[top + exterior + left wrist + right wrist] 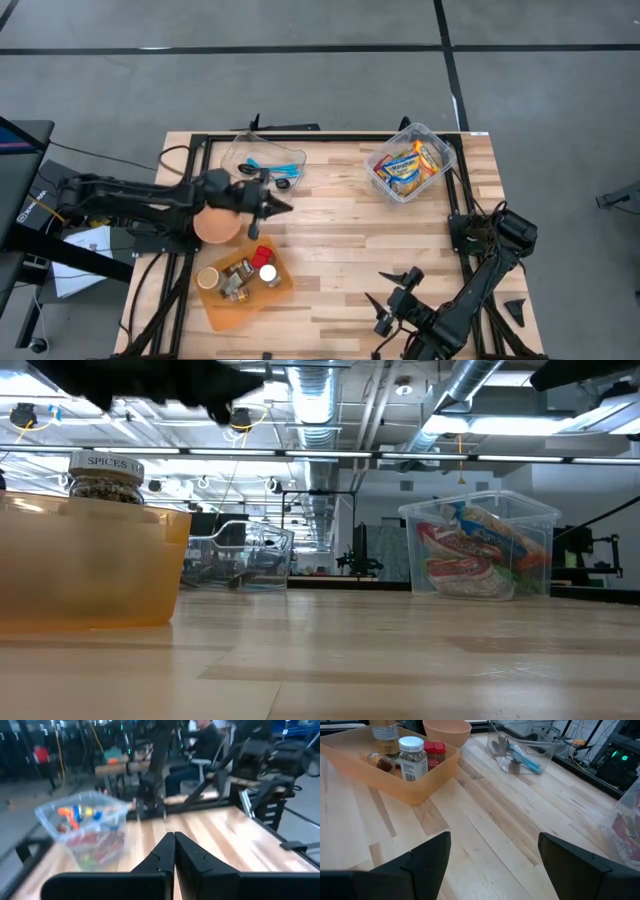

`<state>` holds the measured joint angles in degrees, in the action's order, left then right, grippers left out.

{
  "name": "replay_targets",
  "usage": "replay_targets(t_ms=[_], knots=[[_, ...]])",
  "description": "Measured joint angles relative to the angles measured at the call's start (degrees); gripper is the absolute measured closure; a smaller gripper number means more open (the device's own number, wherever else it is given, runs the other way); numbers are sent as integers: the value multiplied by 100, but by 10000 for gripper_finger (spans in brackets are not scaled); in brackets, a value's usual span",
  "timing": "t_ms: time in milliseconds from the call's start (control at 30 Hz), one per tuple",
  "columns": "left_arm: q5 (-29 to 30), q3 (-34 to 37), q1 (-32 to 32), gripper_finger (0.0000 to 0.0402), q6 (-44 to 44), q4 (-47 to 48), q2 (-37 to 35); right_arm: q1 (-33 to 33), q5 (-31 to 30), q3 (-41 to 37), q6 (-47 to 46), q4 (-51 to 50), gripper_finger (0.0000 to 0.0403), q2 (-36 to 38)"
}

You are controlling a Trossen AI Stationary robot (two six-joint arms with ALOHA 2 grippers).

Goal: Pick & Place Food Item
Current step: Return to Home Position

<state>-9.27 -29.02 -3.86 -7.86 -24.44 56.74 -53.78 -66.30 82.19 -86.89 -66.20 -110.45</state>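
Plainly: white-capped spice bottle (412, 759) upright in orange bin (422, 791).

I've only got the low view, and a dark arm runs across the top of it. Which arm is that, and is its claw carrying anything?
Observer: That's the left arm. The left claw is shut with nothing in it.
Operator: And the other one?
Observer: The right claw is open and empty, over bare wood on the right side of the table.
Operator: Anything hidden behind my orange bin?
Observer: A peach bowl sits close beside the orange bin, under the left arm.
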Motion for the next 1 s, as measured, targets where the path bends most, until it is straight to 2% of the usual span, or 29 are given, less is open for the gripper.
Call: replay_targets(t_ms=[167, 300, 433, 567, 867, 1000], knots=[[-1180, 0, -611, 401, 127, -149, 540, 74, -9, 2, -115, -12, 106, 0], [-1460, 234, -618, 401, 78, -163, 477, 107, 0, 2, -321, -29, 106, 0], [-1448, 856, -547, 401, 124, -467, -122, 102, 3, 2, -540, -56, 106, 0], [-1026, 1405, -340, 401, 246, -515, -814, 119, 9, 2, -711, -65, 106, 0], [-976, 2347, -109, 401, 238, -383, -2715, 327, 42, 2, -1110, -63, 106, 0], [-974, 2509, -111, 401, 246, 183, -3423, 516, 206, 2, -1110, -65, 106, 55]])
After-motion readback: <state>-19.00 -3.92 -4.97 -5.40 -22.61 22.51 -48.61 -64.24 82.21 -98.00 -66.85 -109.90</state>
